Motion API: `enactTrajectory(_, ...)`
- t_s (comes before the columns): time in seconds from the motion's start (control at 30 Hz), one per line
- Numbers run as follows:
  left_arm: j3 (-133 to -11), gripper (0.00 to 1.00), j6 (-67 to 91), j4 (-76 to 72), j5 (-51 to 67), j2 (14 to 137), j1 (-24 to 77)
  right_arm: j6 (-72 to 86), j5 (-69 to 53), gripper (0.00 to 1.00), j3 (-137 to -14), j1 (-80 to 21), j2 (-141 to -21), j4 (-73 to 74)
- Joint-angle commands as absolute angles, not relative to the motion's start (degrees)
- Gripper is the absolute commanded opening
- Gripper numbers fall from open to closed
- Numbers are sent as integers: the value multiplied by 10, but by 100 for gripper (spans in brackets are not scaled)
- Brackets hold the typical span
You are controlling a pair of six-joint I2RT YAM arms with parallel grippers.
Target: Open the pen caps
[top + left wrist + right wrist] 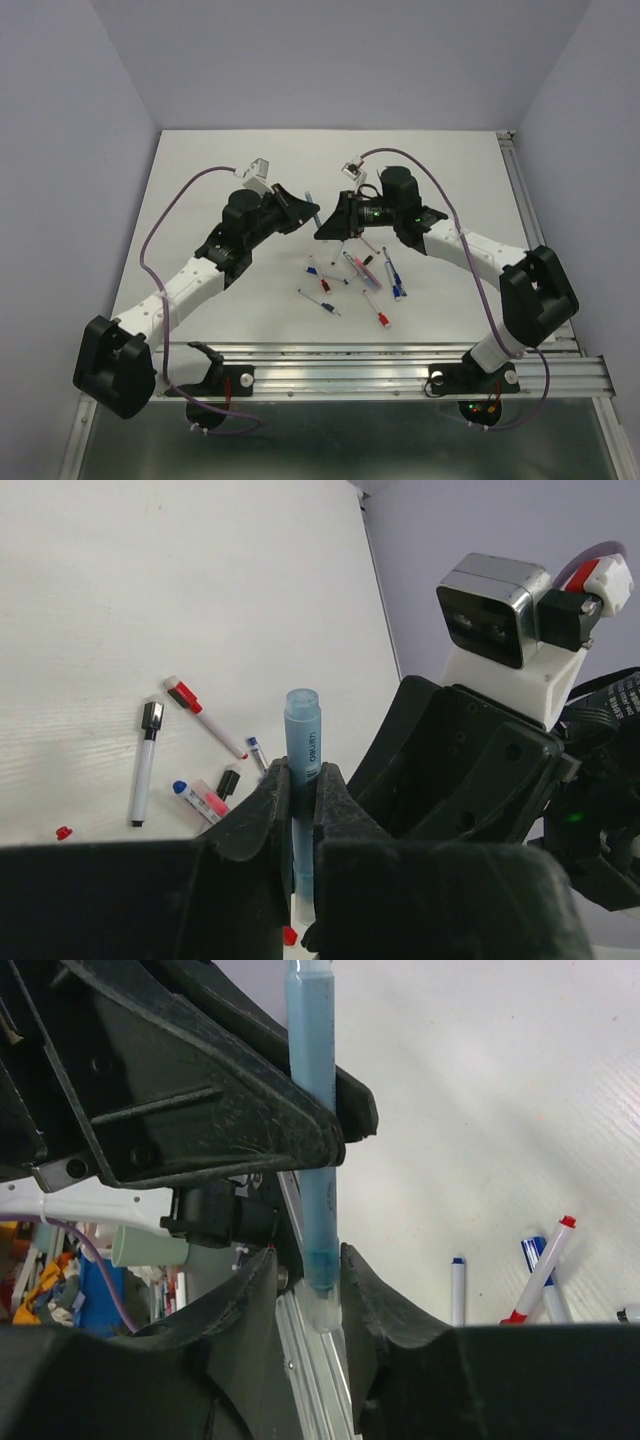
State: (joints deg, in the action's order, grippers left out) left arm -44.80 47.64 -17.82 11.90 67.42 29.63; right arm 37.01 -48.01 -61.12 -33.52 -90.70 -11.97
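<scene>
My left gripper (303, 775) is shut on a blue translucent pen (302, 730) and holds it above the table at the middle (316, 218). The pen's clear end (324, 1310) reaches between the jaws of my right gripper (308, 1260). Those jaws stand open around it: the right finger touches it and a gap shows on the left. In the top view the right gripper (328, 228) meets the left gripper (308, 212) tip to tip. Pens with red and black caps (229, 780) lie on the table.
Several pens lie scattered in front of the grippers (355, 280), among them a black-capped pen (145, 765), a red-capped pen (205, 715) and a blue-tipped pen (456, 1290). A metal rail (380, 355) runs along the table's near edge.
</scene>
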Motion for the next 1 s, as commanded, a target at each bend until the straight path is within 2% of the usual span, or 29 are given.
enactTrajectory(0.0, -458, 0, 481, -202, 77, 648, 298, 346, -493, 33, -635, -346, -892, -100)
enactTrajectory(0.03, -458, 0, 482, -200, 72, 644, 298, 344, -486, 28, -634, -346, -890, -90)
enactTrajectory(0.1, -457, 0, 483, -194, 63, 644, 298, 330, -483, 13, -632, -350, -885, -68)
enactTrajectory(0.13, -456, 0, 484, -194, 61, 644, 298, 322, -483, 1, -631, -350, -883, -56)
enactTrajectory(0.33, -471, 0, 469, -189, 4, 659, 260, 270, -493, 1, -594, -363, -853, 56)
enactTrajectory(0.5, -548, 0, 441, -152, 66, 713, 115, 257, -448, 1, -529, -369, -768, 109)
enactTrajectory(0.7, -600, 0, 417, -144, 87, 762, 86, 270, -417, 1, -490, -368, -709, 108)
enactTrajectory(0.83, -632, 0, 417, -120, 93, 796, 70, 248, -433, 1, -511, -368, -729, 147)
enactTrajectory(0.97, -663, 0, 391, -124, 139, 831, 72, 262, -366, 1, -535, -360, -748, 149)
